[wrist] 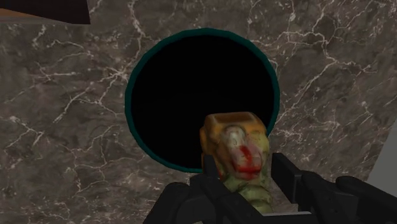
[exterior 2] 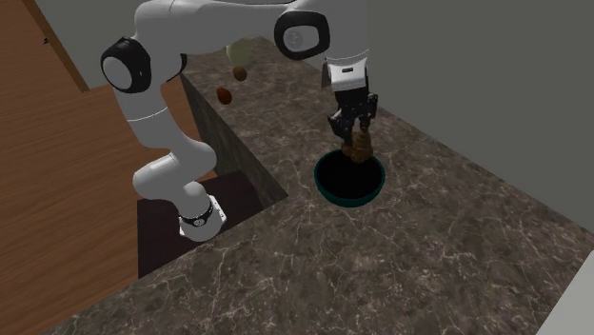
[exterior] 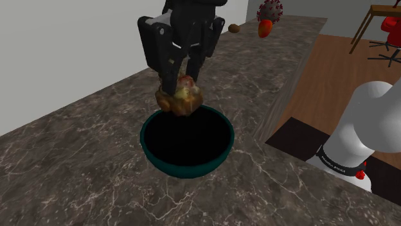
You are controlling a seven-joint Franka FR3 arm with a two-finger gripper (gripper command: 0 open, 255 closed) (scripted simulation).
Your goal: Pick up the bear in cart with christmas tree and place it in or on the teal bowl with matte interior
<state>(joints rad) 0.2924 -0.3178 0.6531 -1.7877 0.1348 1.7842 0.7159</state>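
Now my gripper (exterior: 180, 86) pinches the toy bear (exterior: 183, 100) over the rim of the bowl (exterior: 186, 170), so letting go could bounce it onto the counter (exterior: 77, 167).

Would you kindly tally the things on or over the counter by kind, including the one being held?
Bowl: 1
Cart toy, in the pincer: 1
Spiky ball: 1
Orange-red thing: 1
Small brown thing: 2
Dark red thing: 1
Pale thing: 1
Total: 8
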